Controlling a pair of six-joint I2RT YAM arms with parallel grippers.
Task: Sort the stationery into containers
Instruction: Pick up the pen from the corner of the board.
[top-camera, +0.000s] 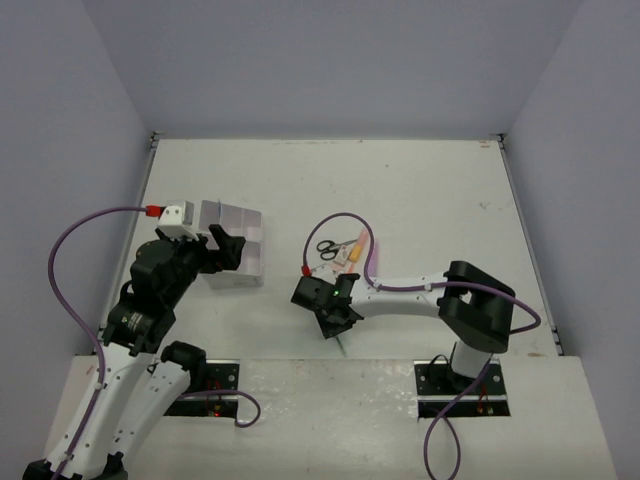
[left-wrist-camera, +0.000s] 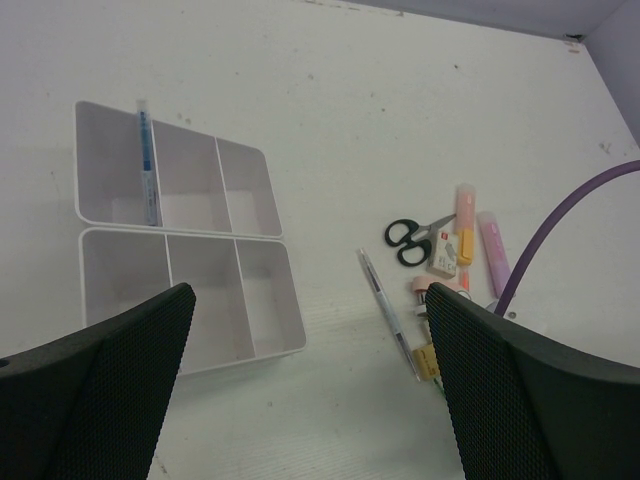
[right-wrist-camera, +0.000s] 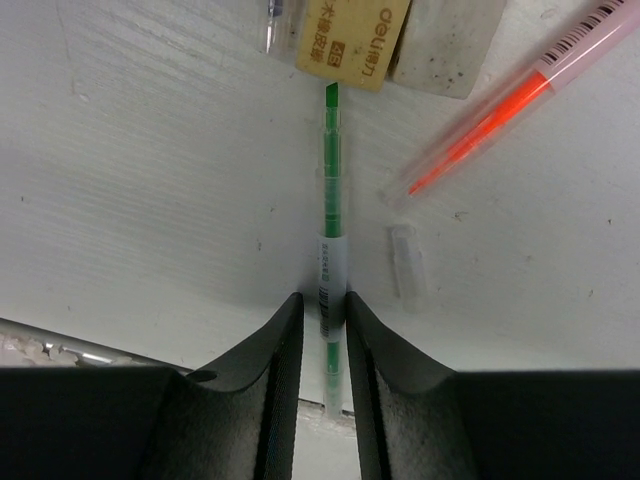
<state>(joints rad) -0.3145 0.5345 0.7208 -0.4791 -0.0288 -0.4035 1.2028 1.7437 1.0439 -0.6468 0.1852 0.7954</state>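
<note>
- Where the table meets its near edge, the right gripper sits low with a finger on each side of a green pen. They stand very close, but I cannot tell if both press it.
- Just past the pen's tip lies a tan eraser, with an orange marker slanting to its right.
- Farther out, scissors, a grey pen and a lilac bar lie loose.
- Left of them, well apart, stands the box, with a blue pen along a far-row divider.
- The left gripper hangs above the box's near side, jaws spread wide, holding nothing.
</note>
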